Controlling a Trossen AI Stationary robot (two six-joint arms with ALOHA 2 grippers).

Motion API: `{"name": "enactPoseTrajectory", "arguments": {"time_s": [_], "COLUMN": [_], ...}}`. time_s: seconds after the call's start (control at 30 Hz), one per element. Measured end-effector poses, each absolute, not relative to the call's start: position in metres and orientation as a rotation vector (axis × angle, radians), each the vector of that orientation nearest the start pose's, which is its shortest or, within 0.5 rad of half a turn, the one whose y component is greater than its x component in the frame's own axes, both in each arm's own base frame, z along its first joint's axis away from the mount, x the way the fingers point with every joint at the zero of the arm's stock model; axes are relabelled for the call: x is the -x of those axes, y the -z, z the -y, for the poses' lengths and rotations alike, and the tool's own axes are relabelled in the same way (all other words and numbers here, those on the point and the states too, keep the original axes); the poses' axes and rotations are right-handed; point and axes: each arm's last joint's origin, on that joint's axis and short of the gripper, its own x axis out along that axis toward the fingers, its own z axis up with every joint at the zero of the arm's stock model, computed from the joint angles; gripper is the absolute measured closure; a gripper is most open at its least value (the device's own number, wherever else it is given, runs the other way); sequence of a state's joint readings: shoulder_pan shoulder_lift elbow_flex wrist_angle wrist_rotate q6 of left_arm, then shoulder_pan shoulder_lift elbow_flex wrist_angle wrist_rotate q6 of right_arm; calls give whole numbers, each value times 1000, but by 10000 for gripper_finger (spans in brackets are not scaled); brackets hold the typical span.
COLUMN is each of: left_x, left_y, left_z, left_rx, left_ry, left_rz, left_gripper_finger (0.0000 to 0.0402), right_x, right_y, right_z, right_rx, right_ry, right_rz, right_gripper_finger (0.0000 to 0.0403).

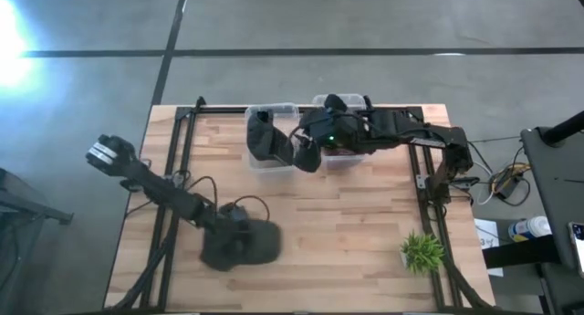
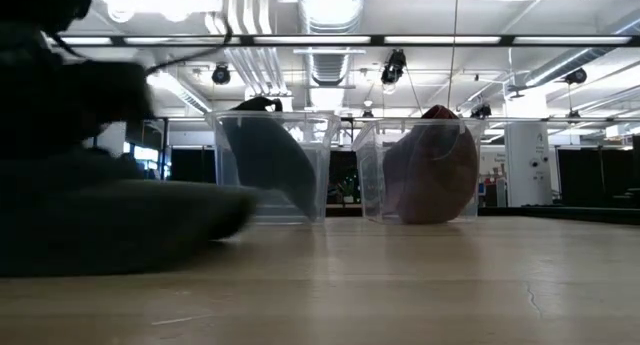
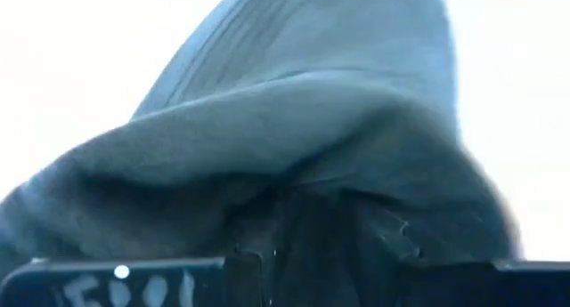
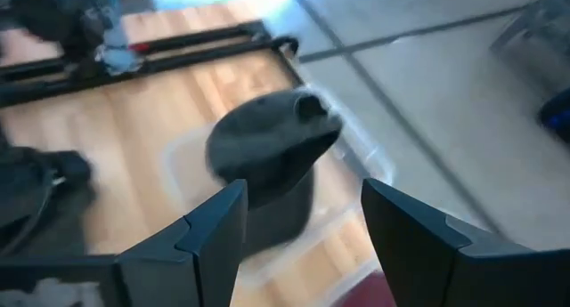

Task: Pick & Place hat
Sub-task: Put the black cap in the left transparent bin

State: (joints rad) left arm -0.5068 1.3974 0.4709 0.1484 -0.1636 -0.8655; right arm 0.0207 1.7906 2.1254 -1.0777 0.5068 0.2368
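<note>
Moving held grey hat | left gripper jaws partly shut | right gripper jaws spread

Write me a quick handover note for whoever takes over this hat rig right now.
Left gripper: gripping the dark grey fabric hat and moving it just above the table's near left; its wrist view is filled with the fabric.
Right gripper: open, empty, above the left clear plastic bin.
Done: a dark grey hat sits in that bin; a reddish hat is in the right clear plastic bin.
Left: lift the hat and place it.
</note>
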Motion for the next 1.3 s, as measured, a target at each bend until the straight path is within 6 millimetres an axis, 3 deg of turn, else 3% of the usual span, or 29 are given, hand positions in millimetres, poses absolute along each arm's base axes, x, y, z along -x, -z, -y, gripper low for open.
{"name": "enactPoseTrajectory", "arguments": {"time_s": [0.1, 0.17, 0.37, 0.53, 0.67, 0.77, 0.9, 1.07, 1.3], "left_x": [-234, -242, -250, -245, -243, -245, -251, -256, -258], "left_y": [-152, -160, -201, -226, -223, -216, -197, -185, -177], "left_z": [111, 106, 105, 105, 110, 114, 118, 121, 123], "left_rx": [574, 582, 548, 471, 464, 506, 503, 518, 539], "left_ry": [13, 4, 43, 41, 148, 223, 220, 198, 208], "left_rz": [-510, -408, -280, -387, -538, -604, -689, -728, -767], "left_gripper_finger": [296, 296, 296, 296, 296, 296, 296, 296, 296], "right_x": [-349, -343, -329, -313, -300, -294, -286, -258, -243], "right_y": [-431, -424, -395, -364, -325, -293, -244, -198, -154], "right_z": [4, 0, -36, -67, -86, -92, -91, -83, -87], "right_rx": [-159, -289, -517, -658, -742, -863, -1043, -1204, -1462], "right_ry": [471, 443, 451, 455, 488, 490, 515, 567, 326], "right_rz": [-751, -839, -1063, -1203, -1249, -1191, -1081, -955, -714], "right_gripper_finger": [183, 184, 188, 188, 188, 188, 188, 188, 188]}}
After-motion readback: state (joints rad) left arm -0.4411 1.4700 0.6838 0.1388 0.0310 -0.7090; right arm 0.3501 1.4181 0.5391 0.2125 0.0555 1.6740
